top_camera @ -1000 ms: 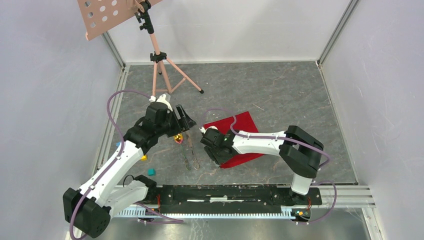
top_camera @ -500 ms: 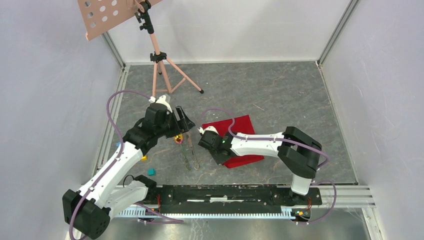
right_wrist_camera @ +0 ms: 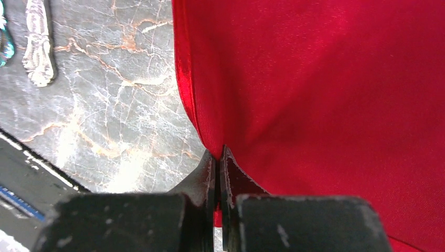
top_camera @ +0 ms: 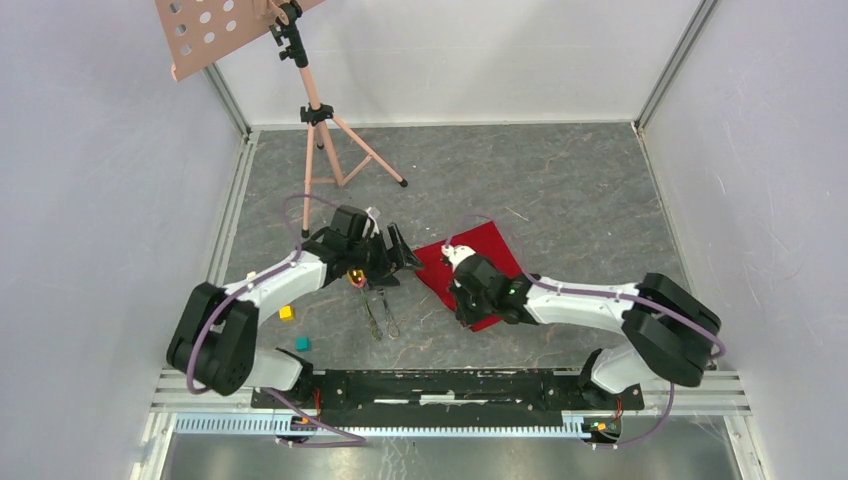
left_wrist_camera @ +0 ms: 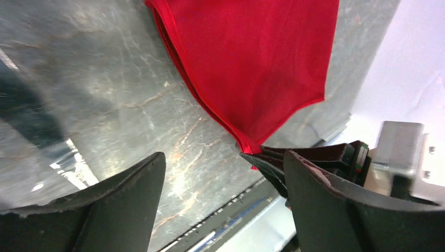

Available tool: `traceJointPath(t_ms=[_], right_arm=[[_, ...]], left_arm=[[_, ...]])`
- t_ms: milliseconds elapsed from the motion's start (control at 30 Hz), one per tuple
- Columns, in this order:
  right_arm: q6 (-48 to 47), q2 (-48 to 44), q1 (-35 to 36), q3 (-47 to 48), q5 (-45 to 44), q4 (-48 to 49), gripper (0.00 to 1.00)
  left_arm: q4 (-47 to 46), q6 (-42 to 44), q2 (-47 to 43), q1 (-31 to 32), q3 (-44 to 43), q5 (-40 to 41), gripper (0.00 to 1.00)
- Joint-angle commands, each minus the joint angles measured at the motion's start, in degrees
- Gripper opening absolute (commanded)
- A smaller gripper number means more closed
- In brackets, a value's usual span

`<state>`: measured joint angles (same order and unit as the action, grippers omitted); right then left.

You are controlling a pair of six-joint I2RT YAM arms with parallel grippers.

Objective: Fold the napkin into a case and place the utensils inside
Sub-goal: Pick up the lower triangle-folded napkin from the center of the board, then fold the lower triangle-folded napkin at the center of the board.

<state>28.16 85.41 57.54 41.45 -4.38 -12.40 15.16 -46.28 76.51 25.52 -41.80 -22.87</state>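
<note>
Folding stage, utensils not yet loaded. The napkin (top_camera: 492, 250) lies flat on the marbled table (top_camera: 560, 190) as a layered red panel, its doubled edges showing in the left wrist view; it is not yet the narrow case.

Right gripper (right_wrist_camera: 218, 157): jaws closed tight, pinching the napkin's folded edge on its side nearest the arm bases.

Left gripper (left_wrist_camera: 223, 156): jaws spread wide and holding nothing, poised just beside the napkin's left corner and facing across the cloth.

The utensils (top_camera: 380, 312) rest on the table to the left of the napkin, apart from it. The gold spoon (top_camera: 355, 277) lies nearest the left gripper, the dark pieces a little nearer the arm bases.

Two toy blocks (top_camera: 286, 313) sit farther left again, and a tripod stand (top_camera: 318, 120) is well beyond the napkin.

Judged next move: carry the pinched edge over the cloth to narrow the panel. That calls for the free claw to pin or grip the left corner so the layers do not slide.
</note>
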Motion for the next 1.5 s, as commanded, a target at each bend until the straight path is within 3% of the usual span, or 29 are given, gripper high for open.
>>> traceJointPath(t_ms=[0,167,333,767,1100,1467], right_arm=[[0.5,-6.6,-3.4,-5.5,7.8,12.0,0.00],[0.2,-11.1,-6.0,-9.7,10.0,16.1,0.00],[0.2,-14.7,-8.1,-13.4,11.7,19.5,0.00],[-0.9,-18.5,-11.5,-18.1,15.2,22.8,0.00],[-0.6,-18.9,-13.0,-19.6,17.4,24.7,0.00],[-0.3,-18.9,-13.6,-19.7,18.2,25.0,0.00]], left_arm=[[-20.8,-15.4,6.0,1.1,3.3,-11.5,0.91],[-25.5,-21.6,12.1,4.3,2.7,-6.6,0.90],[-27.2,-25.3,15.5,6.3,2.3,-1.4,0.82],[-24.2,-21.5,22.0,6.3,-1.5,8.0,0.60],[-19.9,-16.3,22.0,4.7,-3.3,11.4,0.66],[-25.3,-16.8,21.6,1.5,0.3,9.1,0.67]])
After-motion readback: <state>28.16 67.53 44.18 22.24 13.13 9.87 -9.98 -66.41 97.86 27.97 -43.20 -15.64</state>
